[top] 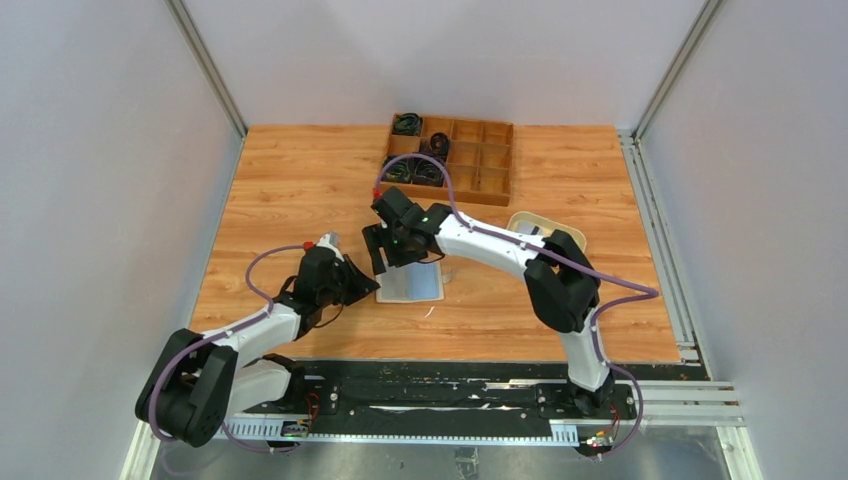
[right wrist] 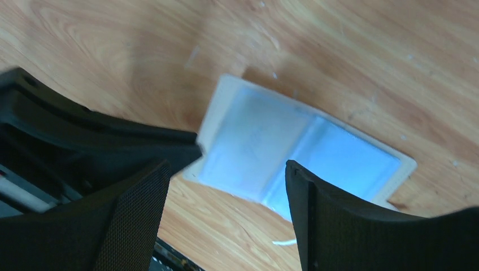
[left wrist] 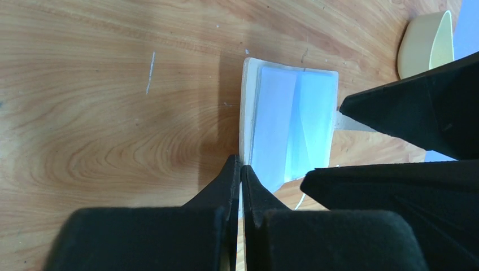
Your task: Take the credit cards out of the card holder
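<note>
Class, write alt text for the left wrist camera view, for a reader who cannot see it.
An open beige folding card holder, pale blue inside, lies flat on a wooden table. The left gripper, shut, rests its black tips at the near edge; the right gripper, open, reaches in from the right.

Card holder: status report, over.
Left pincer shut at edge of beige folding card holder, open flat. Right pincer open above it. Pale blue cards inside. Nothing blocking.
</note>
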Controlling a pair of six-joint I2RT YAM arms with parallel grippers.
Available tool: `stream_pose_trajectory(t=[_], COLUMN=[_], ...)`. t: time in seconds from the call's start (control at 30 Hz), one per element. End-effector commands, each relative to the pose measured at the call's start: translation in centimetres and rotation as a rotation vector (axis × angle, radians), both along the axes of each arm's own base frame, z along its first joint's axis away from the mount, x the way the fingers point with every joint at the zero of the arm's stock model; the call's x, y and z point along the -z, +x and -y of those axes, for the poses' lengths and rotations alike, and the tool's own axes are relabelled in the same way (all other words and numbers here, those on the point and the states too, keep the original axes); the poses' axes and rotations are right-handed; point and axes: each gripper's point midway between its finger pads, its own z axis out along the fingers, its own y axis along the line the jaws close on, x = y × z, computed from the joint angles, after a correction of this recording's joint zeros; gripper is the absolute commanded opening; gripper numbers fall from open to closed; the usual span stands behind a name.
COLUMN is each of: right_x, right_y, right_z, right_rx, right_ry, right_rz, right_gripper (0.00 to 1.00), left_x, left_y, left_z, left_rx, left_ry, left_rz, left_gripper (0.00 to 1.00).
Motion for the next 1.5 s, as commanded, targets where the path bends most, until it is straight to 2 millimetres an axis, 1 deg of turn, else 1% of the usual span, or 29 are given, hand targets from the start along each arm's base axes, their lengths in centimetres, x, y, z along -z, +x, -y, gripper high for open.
stream_pose_trajectory(t=[0.0,0.27,0.43,0.57,0.7,0.9,1.27,1.4,1.47], right_x=[0.8,3.1,4.4,5.0,5.2,5.2,6.2,5.9,5.1], right_y=[-0.1,-0.8,-0.9,-0.6,-0.2,0.3,-0.5,-0.2,0.3], right_z=[0.2,0.3,0.1,-0.2,0.0,1.6,3.8,4.1,4.0], right_rx=[0.059,0.06,0.053,0.047,0.041,0.032,-0.023,-0.033,-0.036], right_ry=[-0.138,-0.223,-0.259,-0.289,-0.343,-0.463,-0.623,-0.641,-0.643], right_rz=[0.014,-0.017,-0.031,-0.021,0.008,0.082,0.134,0.154,0.189], right_gripper=[0.78,0.78,0.78,0.78,0.78,0.79,0.81,0.84,0.89], left_x=[0.5,0.8,0.7,0.9,1.0,1.1,1.5,1.6,1.6], left_y=[-0.5,-0.7,-0.5,-0.5,-0.5,-0.5,-0.4,-0.4,-0.4], left_z=[-0.1,-0.2,-0.1,-0.2,-0.3,-0.5,-0.8,-0.8,-0.8], left_rx=[-0.016,-0.023,-0.021,-0.022,-0.023,-0.032,-0.049,-0.05,-0.048], left_ry=[-0.009,-0.002,0.003,0.009,0.014,0.022,0.034,0.037,0.037], left_rz=[-0.023,-0.028,-0.026,-0.029,-0.031,-0.03,-0.036,-0.04,-0.041], left_gripper=[0.0,0.0,0.0,0.0,0.0,0.0,0.0,0.0,0.0])
